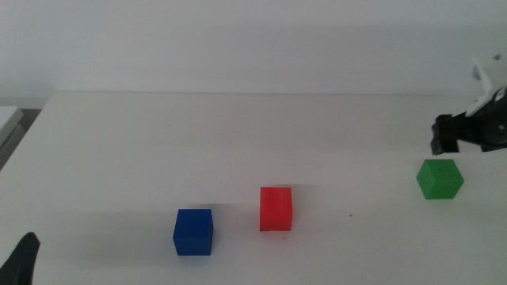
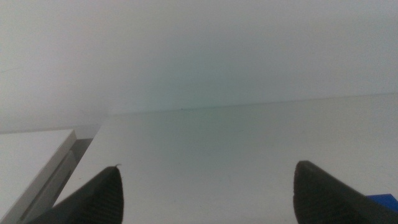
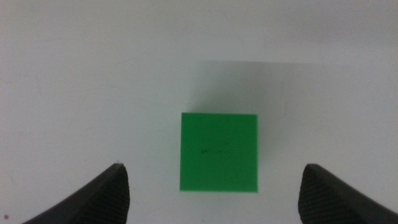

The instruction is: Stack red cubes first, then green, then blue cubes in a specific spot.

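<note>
A plain white matte table [image 1: 238, 134] carries three small solid cubes: deep-blue [image 1: 193, 232] at seven o'clock, bright-red [image 1: 276, 209] near six, bright-green [image 1: 440, 178] at three.

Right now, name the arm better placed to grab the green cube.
Right. The right gripper hangs open just above the green cube, centred between its jaws in the wrist view. The left gripper waits at the table's opposite near corner, beyond the blue cube.

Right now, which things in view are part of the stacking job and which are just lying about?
Job:
red cube
green cube, right hand open above it
blue cube

Lying about:
white slab at the table's left edge
left hand, open, waits near the bottom-left corner
</note>
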`<control>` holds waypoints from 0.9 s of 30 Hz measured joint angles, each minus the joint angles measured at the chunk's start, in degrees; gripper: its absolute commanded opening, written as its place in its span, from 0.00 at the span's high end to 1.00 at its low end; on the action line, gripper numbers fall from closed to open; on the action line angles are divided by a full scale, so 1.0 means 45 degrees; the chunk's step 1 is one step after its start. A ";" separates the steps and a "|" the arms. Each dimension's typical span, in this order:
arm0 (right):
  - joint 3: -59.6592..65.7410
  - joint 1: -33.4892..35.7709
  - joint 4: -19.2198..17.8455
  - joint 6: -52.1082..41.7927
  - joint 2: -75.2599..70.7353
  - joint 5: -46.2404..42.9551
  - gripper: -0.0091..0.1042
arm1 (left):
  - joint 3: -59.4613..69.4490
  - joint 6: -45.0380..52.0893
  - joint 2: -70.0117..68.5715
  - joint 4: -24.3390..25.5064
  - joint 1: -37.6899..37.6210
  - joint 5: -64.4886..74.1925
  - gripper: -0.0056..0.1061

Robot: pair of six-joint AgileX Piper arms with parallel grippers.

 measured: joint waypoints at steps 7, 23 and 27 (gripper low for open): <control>-0.0004 0.0000 -0.0050 -0.0128 0.0894 -0.0334 0.20 | 0.0000 0.0000 0.0000 0.0000 0.0000 0.0000 0.11; -0.0004 0.0000 -0.0253 -0.0092 0.2514 -0.0985 0.20 | 0.0000 0.0000 0.0000 0.0000 0.0000 0.0000 0.11; -0.0004 0.0000 -0.0284 0.0284 0.2914 -0.1504 0.21 | 0.0000 0.0000 0.0000 0.0000 0.0000 0.0000 0.11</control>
